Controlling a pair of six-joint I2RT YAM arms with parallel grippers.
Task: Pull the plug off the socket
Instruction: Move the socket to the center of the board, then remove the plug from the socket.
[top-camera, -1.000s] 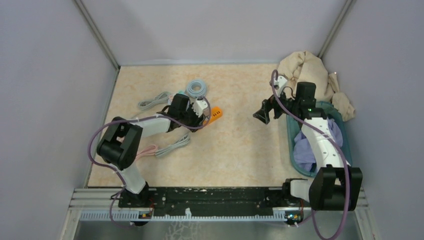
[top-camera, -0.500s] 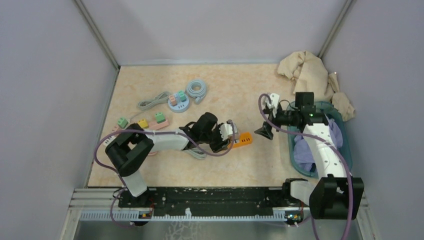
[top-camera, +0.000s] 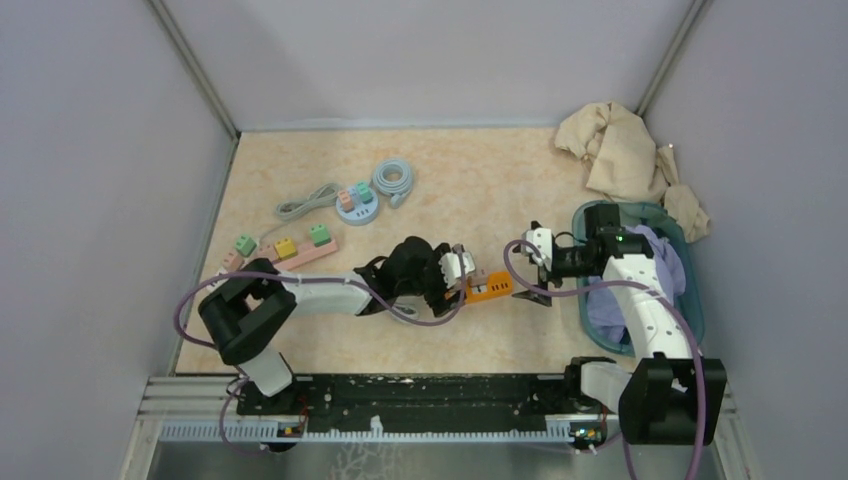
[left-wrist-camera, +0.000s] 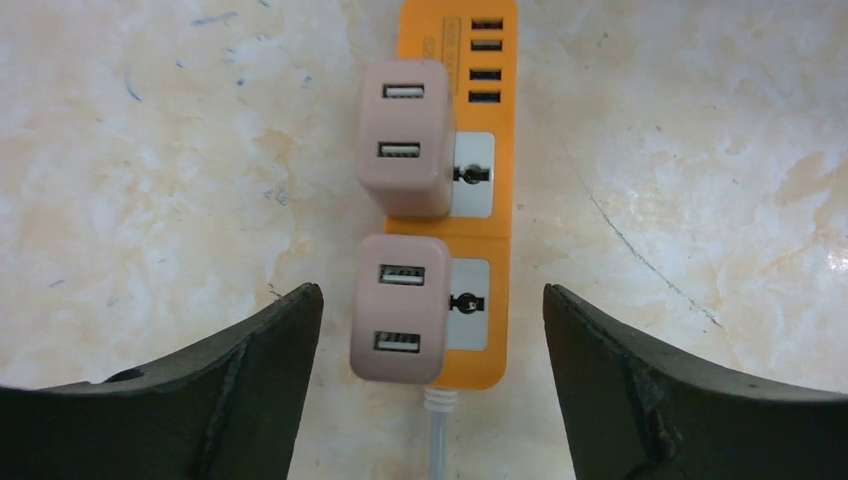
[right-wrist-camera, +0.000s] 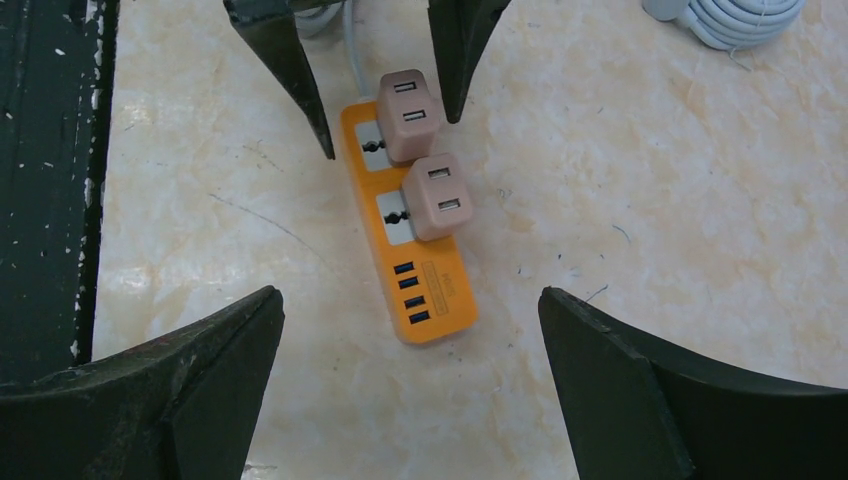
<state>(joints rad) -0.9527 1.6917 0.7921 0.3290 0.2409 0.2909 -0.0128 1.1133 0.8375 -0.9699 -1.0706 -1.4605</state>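
The orange power strip (left-wrist-camera: 485, 243) lies mid-frame in the left wrist view, with the lower USB charger (left-wrist-camera: 400, 308) and upper USB charger (left-wrist-camera: 405, 137) both seated. The left gripper (left-wrist-camera: 430, 300) straddles its cord end and the right gripper (right-wrist-camera: 410, 300) hovers opposite, seemingly higher; both gape wide, empty. Pin the strip, then pull the lower USB charger straight out.

Smooth orange plastic with a slight sheen forms the strip (left-wrist-camera: 487, 235), which carries 2 plugs (left-wrist-camera: 404, 135) in matt pinkish-beige plastic. The surface (left-wrist-camera: 150, 150) is glossy, marbled beige and finely scratched. The left tool (left-wrist-camera: 430, 305) has matt black plastic fingers (left-wrist-camera: 240, 390), faintly grained. The cloth (top-camera: 620, 150) is crumpled, matt beige fabric; the basket (top-camera: 697, 295) is smooth teal plastic.
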